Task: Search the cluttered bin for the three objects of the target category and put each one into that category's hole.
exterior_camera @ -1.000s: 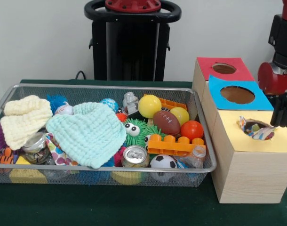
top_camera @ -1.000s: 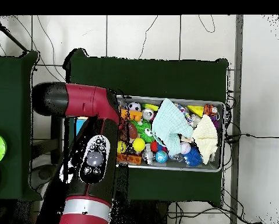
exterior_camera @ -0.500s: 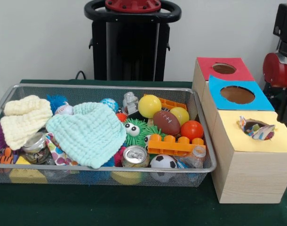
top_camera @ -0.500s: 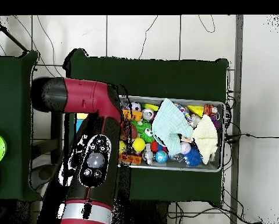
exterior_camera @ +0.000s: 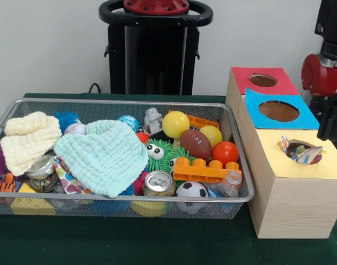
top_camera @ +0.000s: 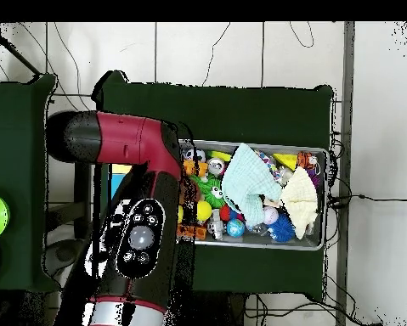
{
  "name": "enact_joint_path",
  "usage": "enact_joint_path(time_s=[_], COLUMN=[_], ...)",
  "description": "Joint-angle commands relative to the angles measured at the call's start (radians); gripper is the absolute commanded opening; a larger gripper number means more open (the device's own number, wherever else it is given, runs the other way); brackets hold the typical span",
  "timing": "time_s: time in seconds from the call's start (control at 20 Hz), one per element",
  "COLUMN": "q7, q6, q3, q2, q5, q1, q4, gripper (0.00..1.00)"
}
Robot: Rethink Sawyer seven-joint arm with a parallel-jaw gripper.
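A dark green counter (exterior_camera: 157, 245) carries the wire bin (exterior_camera: 119, 205) beside a wooden box (exterior_camera: 293, 207); white wall behind. The tool's state cannot be told.

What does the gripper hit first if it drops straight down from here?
Probably the yellow top of the wooden box, near the patterned cloth in its hole. The gripper sits at the frame edge, so depth is unclear.

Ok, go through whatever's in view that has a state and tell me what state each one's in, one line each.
red hole: open, nothing showing in it
blue hole: open, nothing showing in it
yellow hole: patterned wrapper sticking out of it
soda can: upright in the wire bin, top closed
mint cloth: spread over other items
cream cloth: bunched at the bin's end
gripper: beside the boxes, open or shut unclear
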Motion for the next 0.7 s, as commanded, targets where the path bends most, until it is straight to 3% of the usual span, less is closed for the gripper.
enact_joint_path(time_s=[0.05, 0.7], q7=[0.21, 0.207], q6=[0.101, -0.038], q3=[-0.003, 0.014], q2=[0.032, 0.086], q5=[-0.053, -0.044], q1=[-0.022, -0.012], q4=[0.05, 0.085], gripper=[0.0, 0.0])
